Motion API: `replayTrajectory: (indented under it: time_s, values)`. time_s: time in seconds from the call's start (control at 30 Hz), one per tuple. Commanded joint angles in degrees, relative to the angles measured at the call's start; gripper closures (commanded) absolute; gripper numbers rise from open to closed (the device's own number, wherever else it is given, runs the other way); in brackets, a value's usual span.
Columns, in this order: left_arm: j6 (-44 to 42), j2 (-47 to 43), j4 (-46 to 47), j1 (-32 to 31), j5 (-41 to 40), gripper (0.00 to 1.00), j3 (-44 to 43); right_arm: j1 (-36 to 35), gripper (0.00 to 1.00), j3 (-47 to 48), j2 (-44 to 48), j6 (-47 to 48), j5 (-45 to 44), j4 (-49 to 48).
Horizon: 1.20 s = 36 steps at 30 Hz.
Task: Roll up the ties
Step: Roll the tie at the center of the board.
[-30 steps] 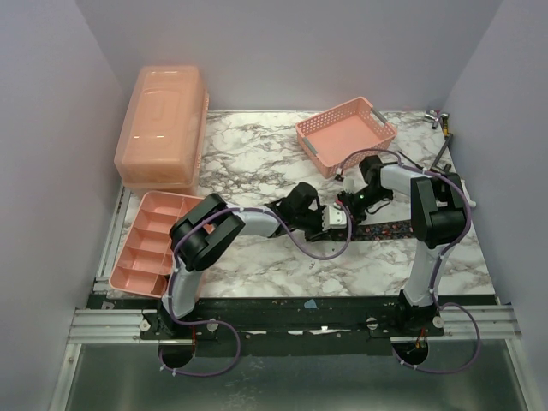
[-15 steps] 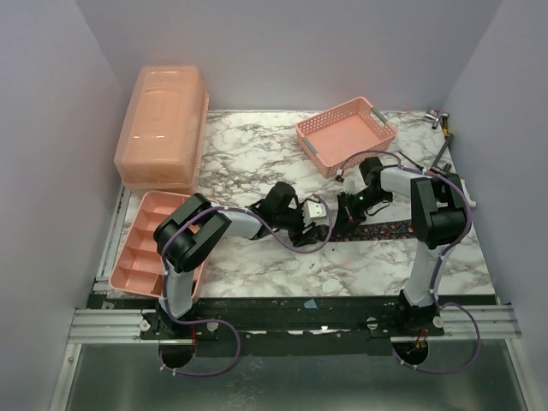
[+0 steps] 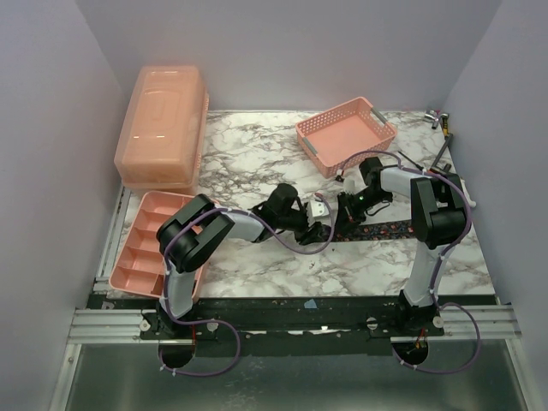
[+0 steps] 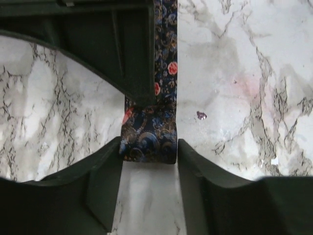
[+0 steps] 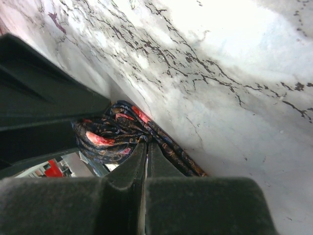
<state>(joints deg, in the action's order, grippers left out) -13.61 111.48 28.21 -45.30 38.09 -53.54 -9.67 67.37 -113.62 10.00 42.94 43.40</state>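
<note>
left gripper point(image 4: 148, 152) is pointing mostly sideways to the right, tilted slightly down, jaws apart, one finger on each side of the near end of the tie point(image 4: 165, 58). they look like they're just brushing its edges, can't tell if they're actually squeezing. right gripper point(image 5: 145, 149) is clamped fully closed, tips jammed against a bunched bit of the tie; can't tell if any cloth is caught between them. from above both grippers meet mid-table, and the tie runs flat from there to the right, towards the right arm.

table point(image 3: 257, 154) is white marble-look with grey veins, with a tiny purple speck point(image 4: 201, 115) just right of the tie. plain pale lilac walls point(image 3: 300, 51) box it in. pink basket point(image 3: 347, 133) at the back, pink lidded box point(image 3: 163, 128) back left, pink divided tray point(image 3: 150, 244) on the left edge.

the tie is a dark navy strip with swirly pattern and red-orange dots.
</note>
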Motion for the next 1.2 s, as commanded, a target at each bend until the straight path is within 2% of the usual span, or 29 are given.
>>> replayTrajectory:
  time_s: [0.0, 0.2, 0.33, 0.5, 0.8, 0.97, 1.03, 1.17]
  values:
    - [0.51, 0.58, 1.37, -1.27, 1.71, 0.57, -2.82, -0.44, 0.99, -2.29, -3.67, 2.56, -8.5, -4.1]
    - [1.74, 2.93, 0.61, -2.63, 0.46, 0.6, -6.82, -0.44, 0.99, -2.25, -3.98, 2.22, -8.22, -4.37]
    - [0.87, 5.93, -3.99, -3.55, -2.31, 0.6, -9.68, -0.44, 0.99, -2.5, -3.27, 2.04, -8.06, -4.55]
    - [0.16, 8.19, -6.2, -3.84, -9.59, 0.6, -7.88, -0.52, 0.99, -3.29, -2.53, 1.24, -7.26, -5.1]
    - [-1.38, 10.92, -13.24, -4.1, -15.34, 0.58, -8.85, -0.66, 0.99, -3.57, -1.48, 0.18, -6.23, -5.75]
    - [-5.65, 10.95, -18.35, -4.1, -16.28, 0.68, -9.08, -0.6, 0.98, -0.96, -0.73, 1.97, -6.03, -1.51]
    - [-7.63, 10.4, -20.78, -4.03, -16.28, 0.72, -8.82, 0.24, 0.88, 2.15, -0.09, 4.95, -6.98, 2.66]
    - [-9.46, 9.32, -24.36, -3.61, -13.83, 0.76, -8.53, 5.0, 0.55, 8.33, 2.96, 15.55, -6.99, 13.03]
